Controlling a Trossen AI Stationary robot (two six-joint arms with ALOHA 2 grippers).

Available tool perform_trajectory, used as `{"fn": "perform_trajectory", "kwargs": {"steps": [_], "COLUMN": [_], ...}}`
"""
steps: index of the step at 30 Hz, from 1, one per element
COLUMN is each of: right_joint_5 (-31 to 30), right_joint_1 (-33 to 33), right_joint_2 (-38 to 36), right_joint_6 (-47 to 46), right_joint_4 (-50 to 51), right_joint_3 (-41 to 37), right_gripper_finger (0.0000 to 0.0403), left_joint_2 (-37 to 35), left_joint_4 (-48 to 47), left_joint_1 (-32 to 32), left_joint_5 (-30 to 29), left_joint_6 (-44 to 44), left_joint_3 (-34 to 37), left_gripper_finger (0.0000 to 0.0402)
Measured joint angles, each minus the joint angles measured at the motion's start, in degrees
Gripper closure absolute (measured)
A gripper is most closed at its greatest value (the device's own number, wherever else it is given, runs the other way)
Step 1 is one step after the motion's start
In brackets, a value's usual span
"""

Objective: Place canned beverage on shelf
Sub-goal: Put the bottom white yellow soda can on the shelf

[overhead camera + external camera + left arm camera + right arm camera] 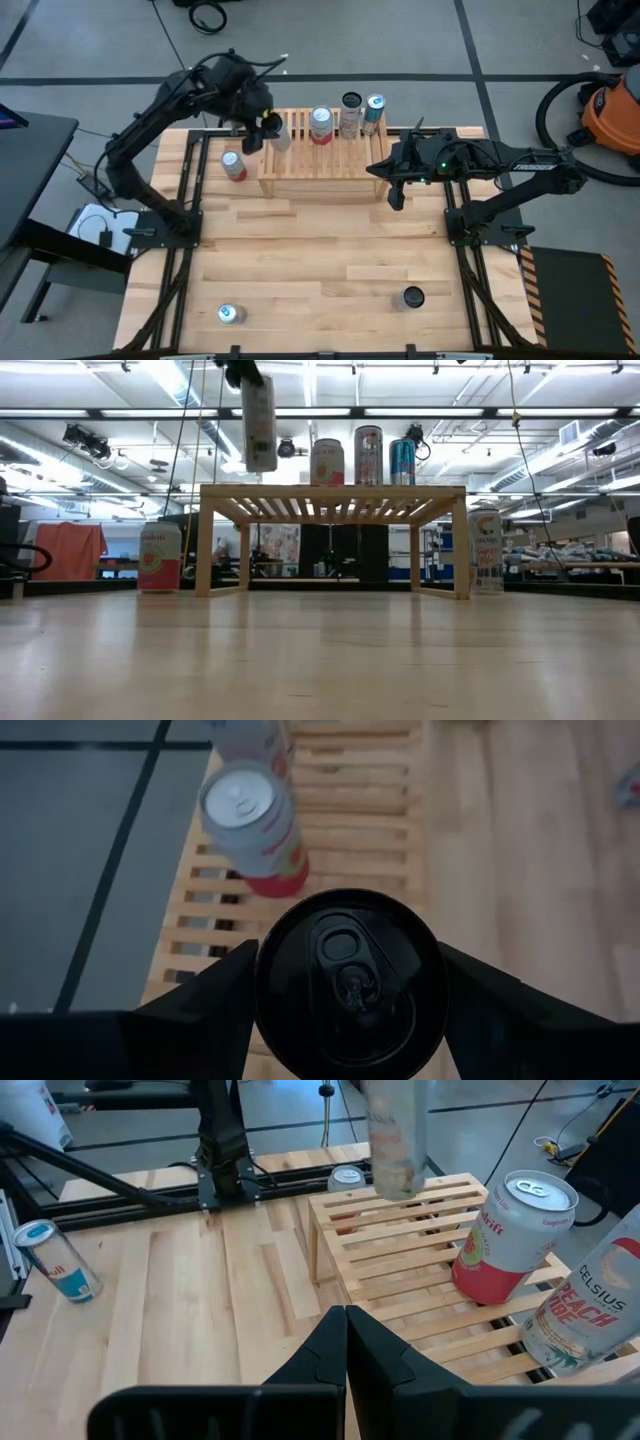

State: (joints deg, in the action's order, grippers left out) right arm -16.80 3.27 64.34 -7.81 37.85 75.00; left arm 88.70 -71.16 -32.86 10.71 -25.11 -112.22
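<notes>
Scanning from the left: pink can (233,166) standing on the table (300,270) just left of the shelf (320,180), not yet racked. Left gripper (262,133) over the shelf's far-left end, fingers clamped round a tall pale can (259,422), held upright in the air, clear of the slats. Further right, on the slatted top: red-and-white can (321,124), dark-topped tall can (350,114), blue can (374,112), three placed already. Right of the shelf, right gripper (397,196) waiting with fingers pressed together, holding nothing. Near edge of the table: silver-topped can (230,314) at left, dark-topped can (409,298) at right.

Judging progress: three shelved, a fourth about to be lowered and let go, at least three left on the table.

Low view alone showing the gap between the held can's base and the shelf top, plus a white can (485,551) standing beside the right leg. Left wrist view alone showing the held can's black lid and tab. Right wrist view alone showing the shut fingers plainly.
</notes>
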Motion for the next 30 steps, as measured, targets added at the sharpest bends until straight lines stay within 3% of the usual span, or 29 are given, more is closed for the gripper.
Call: {"fn": "perform_trajectory", "kwargs": {"steps": [15,18,30], "right_joint_5": [2.99,3.02,3.04], "right_joint_1": [0.0,0.0,0.0], "right_joint_2": [0.0,0.0,0.15], "right_joint_6": [1.04,0.76,0.89], "right_joint_4": [0.09,0.07,-0.04], "right_joint_3": [0.0,0.0,0.0], "right_gripper_finger": [0.0393,0.0393,0.0393], "left_joint_2": [5.91,5.91,6.33], "left_joint_4": [-1.24,0.11,0.61], "left_joint_1": [-4.05,-4.05,-7.25], "left_joint_5": [4.99,7.62,7.76], "left_joint_6": [-14.03,-15.81,-19.03], "left_joint_3": [0.04,0.04,-4.84], "left_gripper_finger": [0.0145,0.0145,0.0145]}}
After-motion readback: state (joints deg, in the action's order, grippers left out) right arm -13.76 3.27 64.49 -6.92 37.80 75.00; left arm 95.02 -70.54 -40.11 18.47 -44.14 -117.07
